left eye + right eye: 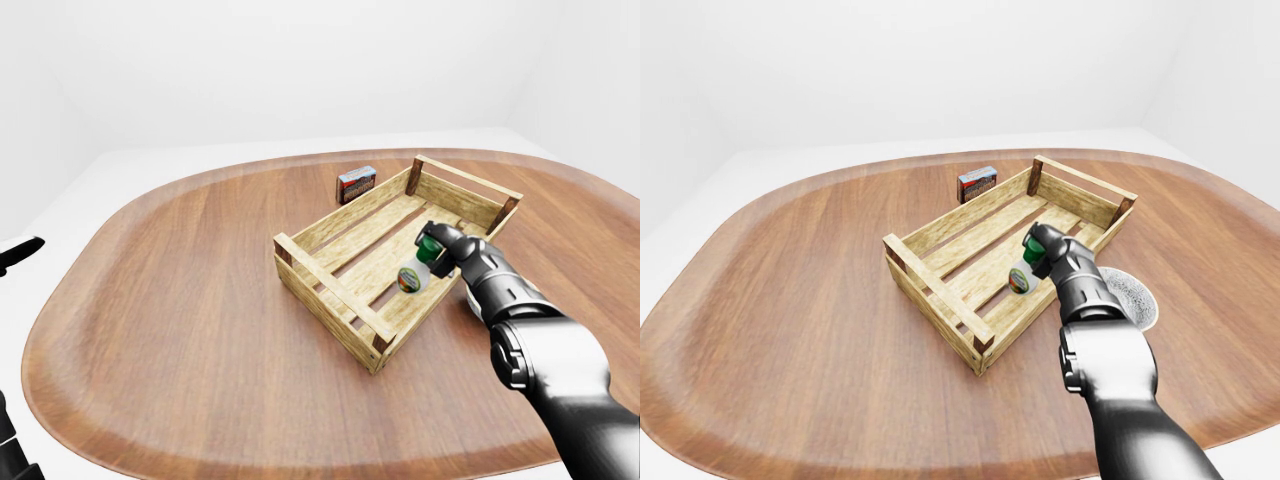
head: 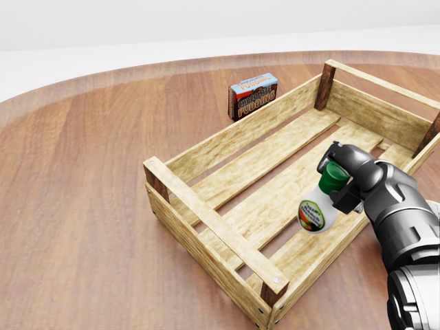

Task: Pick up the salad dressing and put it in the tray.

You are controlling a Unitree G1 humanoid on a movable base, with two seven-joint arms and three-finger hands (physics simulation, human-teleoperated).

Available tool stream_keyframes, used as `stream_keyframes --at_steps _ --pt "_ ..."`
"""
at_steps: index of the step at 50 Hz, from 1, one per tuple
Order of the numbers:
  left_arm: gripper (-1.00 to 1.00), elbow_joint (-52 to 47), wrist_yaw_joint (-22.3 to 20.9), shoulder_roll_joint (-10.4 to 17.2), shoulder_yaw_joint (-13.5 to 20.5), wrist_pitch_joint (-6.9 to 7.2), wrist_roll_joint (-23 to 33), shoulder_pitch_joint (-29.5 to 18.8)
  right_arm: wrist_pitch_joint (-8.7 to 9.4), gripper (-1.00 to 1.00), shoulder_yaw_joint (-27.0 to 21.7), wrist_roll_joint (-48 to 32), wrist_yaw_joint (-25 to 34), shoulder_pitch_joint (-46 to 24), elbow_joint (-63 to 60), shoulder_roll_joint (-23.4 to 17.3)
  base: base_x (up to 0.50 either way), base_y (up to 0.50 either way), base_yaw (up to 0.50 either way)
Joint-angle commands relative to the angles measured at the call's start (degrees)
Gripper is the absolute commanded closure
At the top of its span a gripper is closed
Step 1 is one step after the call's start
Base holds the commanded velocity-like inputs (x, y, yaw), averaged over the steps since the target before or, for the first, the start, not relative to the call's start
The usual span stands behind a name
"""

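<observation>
**Ranch bottle held by the cap, low inside the crate**

Your right hand [image 2: 342, 180] has its fingers curled tight round the green cap and neck of the salad dressing bottle [image 2: 318, 210]. The bottle hangs tilted, label toward the camera, inside the wooden slatted tray [image 2: 206, 218], close to the long rail at the head view's lower right. You cannot tell from these views whether the base touches the slats yet.

Handling, as a judgement: it looks like a rigid plastic squeeze bottle, smooth and a bit slippery on the white body, moderately heavy if full, not fragile. The neck under the cap is the firm spot, and that is where you have it. With 1 hold that high the body can swing, so lower it gently. The slats have gaps, and a narrow base could catch or tip there, so laying it down may be safer.

The left hand [image 1: 20, 253] shows only as a dark shape at the left-eye view's left edge; its finger state cannot be told.

Nearby: a chocolate pudding box [image 2: 253, 95] stands outside the tray by its upper rail, and a white bowl [image 1: 1129, 296] sits on the wooden table [image 2: 89, 206] just right of the tray.
</observation>
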Motion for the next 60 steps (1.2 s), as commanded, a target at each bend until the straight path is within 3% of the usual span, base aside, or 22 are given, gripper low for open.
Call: stream_keyframes --at_steps 1,42,43,44,60 --pt "-1.00 0.32 -0.09 -0.03 -0.14 0.00 0.15 -0.05 0.00 0.98 -1.02 -0.01 -2.12 0.73 -0.47 -0.09 0.00 0.00 0.00" --pt "-1.00 0.11 -0.21 -0.48 -0.65 0.00 0.58 -0.08 0.00 0.95 -0.31 -0.91 0.66 4.18 -0.28 -0.70 0.00 0.00 0.00" --pt "-1.00 0.14 -0.24 -0.47 -0.59 0.00 0.55 -0.07 0.00 -1.00 -0.29 -1.22 -0.82 4.20 -0.31 -0.67 0.00 0.00 0.00" --pt "-1.00 0.20 -0.27 -0.47 -0.59 0.00 0.57 -0.06 0.00 -1.00 -0.76 -0.51 2.94 4.10 -0.29 -0.62 0.00 0.00 0.00" --pt "-1.00 0.41 -0.29 -0.32 -0.55 0.00 0.42 -0.15 0.00 -1.00 -0.20 -2.50 2.10 4.59 -0.22 -0.71 0.00 0.00 0.00"
